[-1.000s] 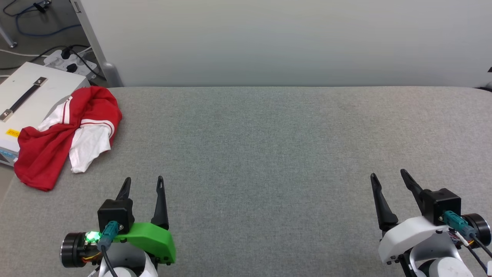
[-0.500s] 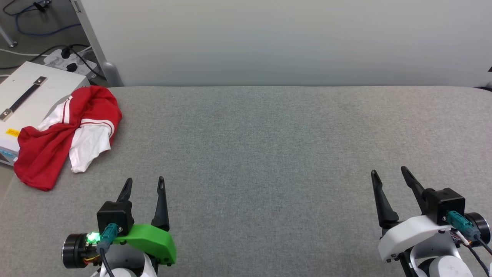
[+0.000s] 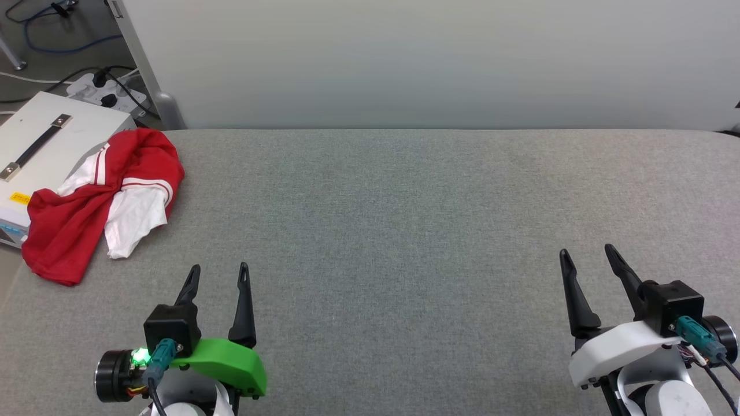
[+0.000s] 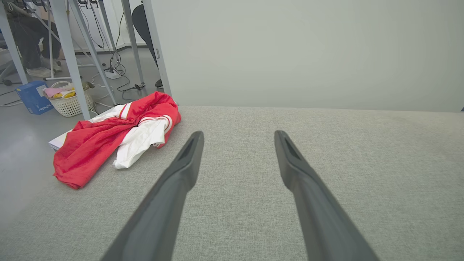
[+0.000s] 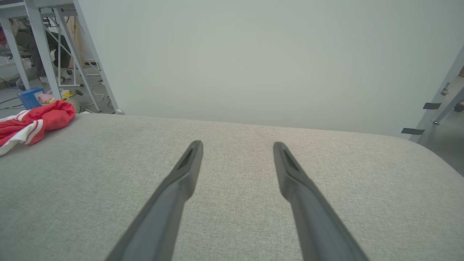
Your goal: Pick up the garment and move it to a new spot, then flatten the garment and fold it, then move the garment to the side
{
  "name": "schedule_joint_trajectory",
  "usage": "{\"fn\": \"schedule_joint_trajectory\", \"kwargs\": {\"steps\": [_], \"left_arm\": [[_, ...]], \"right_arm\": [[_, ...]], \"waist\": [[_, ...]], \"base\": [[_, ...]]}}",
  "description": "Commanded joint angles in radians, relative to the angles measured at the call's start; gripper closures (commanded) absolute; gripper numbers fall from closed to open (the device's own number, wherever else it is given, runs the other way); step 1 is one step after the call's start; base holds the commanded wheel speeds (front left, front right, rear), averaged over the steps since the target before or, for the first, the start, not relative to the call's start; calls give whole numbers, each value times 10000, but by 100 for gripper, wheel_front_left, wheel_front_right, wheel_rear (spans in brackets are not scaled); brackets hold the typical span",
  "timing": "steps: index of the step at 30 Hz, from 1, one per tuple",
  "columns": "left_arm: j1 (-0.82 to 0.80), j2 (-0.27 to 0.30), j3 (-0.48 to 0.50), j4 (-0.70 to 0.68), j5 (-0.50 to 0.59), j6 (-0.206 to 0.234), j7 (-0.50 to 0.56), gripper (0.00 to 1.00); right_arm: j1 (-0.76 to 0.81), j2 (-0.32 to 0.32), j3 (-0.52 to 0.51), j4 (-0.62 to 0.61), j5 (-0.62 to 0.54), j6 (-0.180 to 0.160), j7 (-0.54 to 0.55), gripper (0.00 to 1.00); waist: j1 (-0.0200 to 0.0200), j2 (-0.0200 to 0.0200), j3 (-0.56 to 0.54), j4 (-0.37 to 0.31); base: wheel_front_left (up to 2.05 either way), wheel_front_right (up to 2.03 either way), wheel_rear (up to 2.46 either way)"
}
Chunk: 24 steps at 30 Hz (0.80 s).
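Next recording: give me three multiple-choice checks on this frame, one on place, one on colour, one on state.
1. The garment lies: A) mid-surface; B) at the far-left edge of the grey surface; C) on the floor.
2. Its sleeves are: A) black; B) green; C) white.
3. The left gripper and right gripper are: A) both open, empty; B) both shut; C) one holding cloth.
Answers: B, it sits crumpled at the left edge; C, a white sleeve lies over the red cloth; A, both pairs of fingers stand apart with nothing between.
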<state>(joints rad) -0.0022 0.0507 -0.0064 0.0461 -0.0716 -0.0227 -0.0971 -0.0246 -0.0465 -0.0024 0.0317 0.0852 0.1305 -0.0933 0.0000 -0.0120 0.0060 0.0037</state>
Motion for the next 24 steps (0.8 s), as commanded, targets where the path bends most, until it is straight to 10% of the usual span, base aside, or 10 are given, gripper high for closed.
{"fn": "schedule_joint_trajectory", "kwargs": {"steps": [1, 24], "left_arm": [[83, -2, -33, 53, -44, -37, -111, 0], [29, -3, -223, 482, 152, 107, -588, 0]], "right_arm": [[-149, -16, -5, 83, -41, 1, -128, 0], [-407, -23, 46, 564, -479, 1, -612, 0]], "waist": [[0, 50, 2, 0], [0, 71, 87, -11]], "base": [[0, 0, 0], [0, 0, 0]]}}
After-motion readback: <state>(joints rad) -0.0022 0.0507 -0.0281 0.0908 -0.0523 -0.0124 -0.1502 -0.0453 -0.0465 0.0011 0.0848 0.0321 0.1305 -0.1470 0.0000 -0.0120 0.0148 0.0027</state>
